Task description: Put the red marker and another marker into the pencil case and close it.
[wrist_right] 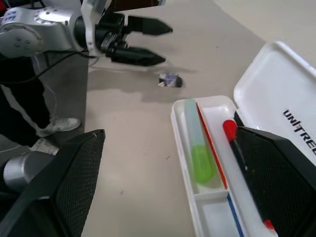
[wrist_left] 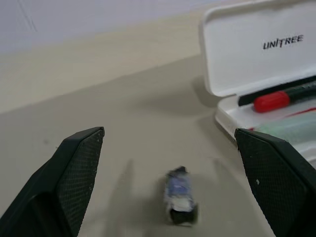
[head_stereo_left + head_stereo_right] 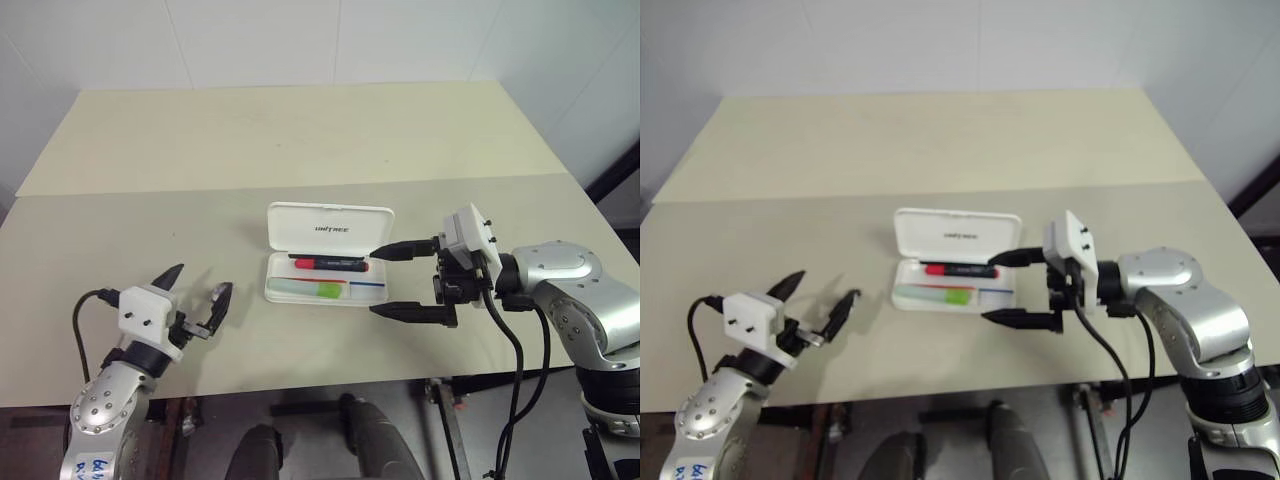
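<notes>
The white pencil case [image 3: 330, 228] lies open at the middle of the table, its lid tipped back. The red marker [image 3: 335, 265] rests in the back of the tray. The other marker [image 3: 310, 290], light green, lies along the tray's front. My right gripper [image 3: 380, 282] hangs just right of the case, pointing at it, open and empty, its upper fingertip near the red marker's end. My left gripper [image 3: 195, 290] stands open and empty above the table at the near left, well apart from the case.
A small blue and white block with black ends lies on the table just ahead of my left gripper, between its fingers' lines. The table's front edge [image 3: 300, 385] runs close below both grippers. The far half of the table is bare.
</notes>
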Motion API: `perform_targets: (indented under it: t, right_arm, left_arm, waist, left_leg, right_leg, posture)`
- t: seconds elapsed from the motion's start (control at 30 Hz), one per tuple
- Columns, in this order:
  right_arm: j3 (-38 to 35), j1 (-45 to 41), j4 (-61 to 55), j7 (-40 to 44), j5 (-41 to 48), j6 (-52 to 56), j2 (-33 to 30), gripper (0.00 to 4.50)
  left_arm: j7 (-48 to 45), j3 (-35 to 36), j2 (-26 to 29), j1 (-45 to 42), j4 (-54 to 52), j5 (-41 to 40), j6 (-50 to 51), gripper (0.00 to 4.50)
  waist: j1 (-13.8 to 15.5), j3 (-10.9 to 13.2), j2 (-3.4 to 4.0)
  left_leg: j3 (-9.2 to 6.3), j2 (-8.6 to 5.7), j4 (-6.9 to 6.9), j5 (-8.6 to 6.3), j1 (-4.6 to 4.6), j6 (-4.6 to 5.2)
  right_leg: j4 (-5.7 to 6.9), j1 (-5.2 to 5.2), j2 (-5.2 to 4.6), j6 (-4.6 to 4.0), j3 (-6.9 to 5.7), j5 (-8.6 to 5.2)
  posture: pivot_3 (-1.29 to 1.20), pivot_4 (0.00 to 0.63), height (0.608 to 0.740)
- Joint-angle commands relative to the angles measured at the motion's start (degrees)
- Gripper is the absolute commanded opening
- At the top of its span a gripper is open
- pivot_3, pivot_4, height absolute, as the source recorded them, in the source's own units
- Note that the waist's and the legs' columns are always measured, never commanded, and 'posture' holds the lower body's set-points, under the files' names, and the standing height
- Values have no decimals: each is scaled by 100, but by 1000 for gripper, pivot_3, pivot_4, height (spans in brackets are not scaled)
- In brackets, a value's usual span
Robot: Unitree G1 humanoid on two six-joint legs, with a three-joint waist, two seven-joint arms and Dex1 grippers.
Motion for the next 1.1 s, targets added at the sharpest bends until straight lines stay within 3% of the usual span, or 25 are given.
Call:
perform_targets:
  t: [0.03,0.47,0.83,1.1]
  right_arm:
    - [-124,23,-109,-88,54,-107,-87,4462]
    - [-191,175,-288,-327,197,-37,-282,4462]
    - [-244,254,-371,-459,219,-76,-309,4462]
    - [-252,241,-371,-521,195,-90,-345,4500]
  left_arm:
    - [225,4,-101,51,-78,8,241,4500]
    - [377,-121,-5,-237,412,139,968,4500]
    - [-237,-496,571,-685,616,58,1591,4500]
    - [-361,-478,581,-746,615,-192,1936,1820]
  waist:
    - [-2,-1,-1]
    - [2,-2,-4]
    - [15,-3,-4]
    - [16,-3,-4]
  left_leg:
    - [0,0,-1,0,0,0]
    - [1,-1,2,-1,3,0]
    - [-1,-1,5,-1,8,0]
    - [-1,-1,2,-2,8,0]
  right_leg:
    - [0,0,0,0,1,0]
    - [3,2,0,0,1,-1]
    - [5,11,0,0,1,0]
    - [2,12,-3,1,1,-1]
  posture:
    - [0,150,740]
    - [0,150,740]
    - [0,150,740]
    - [0,150,740]
